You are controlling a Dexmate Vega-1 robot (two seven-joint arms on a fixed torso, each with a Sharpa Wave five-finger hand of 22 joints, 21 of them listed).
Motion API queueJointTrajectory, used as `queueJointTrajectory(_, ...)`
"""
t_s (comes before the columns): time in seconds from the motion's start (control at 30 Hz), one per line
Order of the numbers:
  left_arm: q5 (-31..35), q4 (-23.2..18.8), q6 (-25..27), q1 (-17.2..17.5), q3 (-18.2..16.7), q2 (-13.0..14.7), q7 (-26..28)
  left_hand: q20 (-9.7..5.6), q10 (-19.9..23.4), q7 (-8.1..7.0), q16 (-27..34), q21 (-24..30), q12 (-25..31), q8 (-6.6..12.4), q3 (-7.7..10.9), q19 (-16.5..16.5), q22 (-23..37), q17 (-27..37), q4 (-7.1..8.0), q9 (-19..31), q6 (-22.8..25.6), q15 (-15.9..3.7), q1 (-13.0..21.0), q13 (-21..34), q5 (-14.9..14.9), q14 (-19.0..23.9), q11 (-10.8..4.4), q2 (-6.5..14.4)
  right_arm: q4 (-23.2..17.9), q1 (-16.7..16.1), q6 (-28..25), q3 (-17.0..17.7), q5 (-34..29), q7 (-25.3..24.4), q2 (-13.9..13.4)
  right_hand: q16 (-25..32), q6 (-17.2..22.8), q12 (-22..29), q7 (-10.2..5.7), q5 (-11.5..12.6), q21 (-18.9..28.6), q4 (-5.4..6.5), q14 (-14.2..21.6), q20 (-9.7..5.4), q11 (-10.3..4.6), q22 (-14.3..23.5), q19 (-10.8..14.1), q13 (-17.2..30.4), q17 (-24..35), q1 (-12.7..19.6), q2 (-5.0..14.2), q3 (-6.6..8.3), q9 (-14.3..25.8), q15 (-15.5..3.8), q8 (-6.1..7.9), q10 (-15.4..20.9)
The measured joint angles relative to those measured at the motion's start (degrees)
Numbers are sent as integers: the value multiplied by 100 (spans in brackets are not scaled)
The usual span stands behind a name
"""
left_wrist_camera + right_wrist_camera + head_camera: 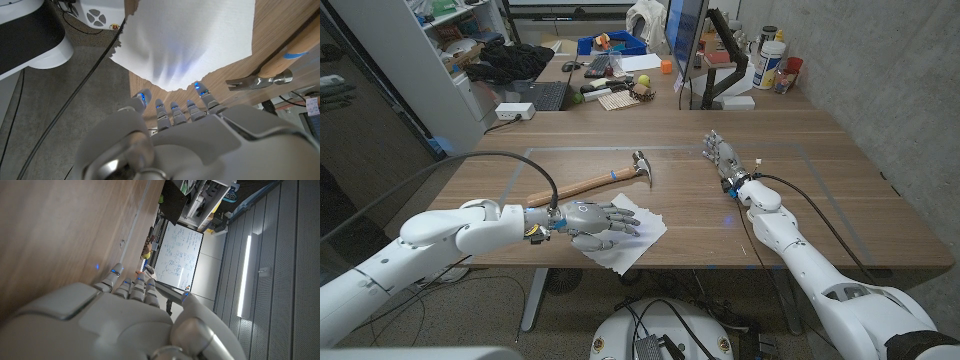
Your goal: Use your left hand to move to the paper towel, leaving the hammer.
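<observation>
- The wooden table is carrying everything, running wide from left to right, with a cluttered desk standing behind its far edge.
- The left arm is reaching in from the near left corner, a black cable arching over its forearm.
- The right arm is stretching from the near right toward the far middle of the table.
- The paper towel is lying near the table's near edge, left of centre (a white sheet turned like a diamond), with one corner pointing right and one toward the near edge; its edges are looking ragged in the left wrist view.
- The hammer is lying just beyond the towel, its long axis running diagonally from near left to far right; the wooden handle is pointing near left and the metal head, claw included, is sitting at the far right end. A blue band is wrapping the handle near the head.
- The left hand is hovering over or resting on the towel's left part, fingers spread and pointing right, grasping nothing; it is sitting apart from the hammer.
- The right hand is standing well to the right of the hammer, fingers loosely extended toward the far side, released and empty.
</observation>
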Motion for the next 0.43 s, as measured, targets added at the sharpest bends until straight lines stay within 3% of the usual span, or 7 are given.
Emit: queueJointTrajectory(0.43, -94, 75, -12, 68, -26, 37, 2, 0, 0, 2, 0, -22, 0, -29, 0, 0, 0, 0, 0, 0, 45, 0, 0, 0, 0, 0, 0, 0, 141, 81, 71, -56, -44, -22, 89, 0, -40, 0, -40, 0, -40, 0, 32, 0, 0, 0, 0, 0, 0, 0, 0, 0, 0, 32, 0, 0)
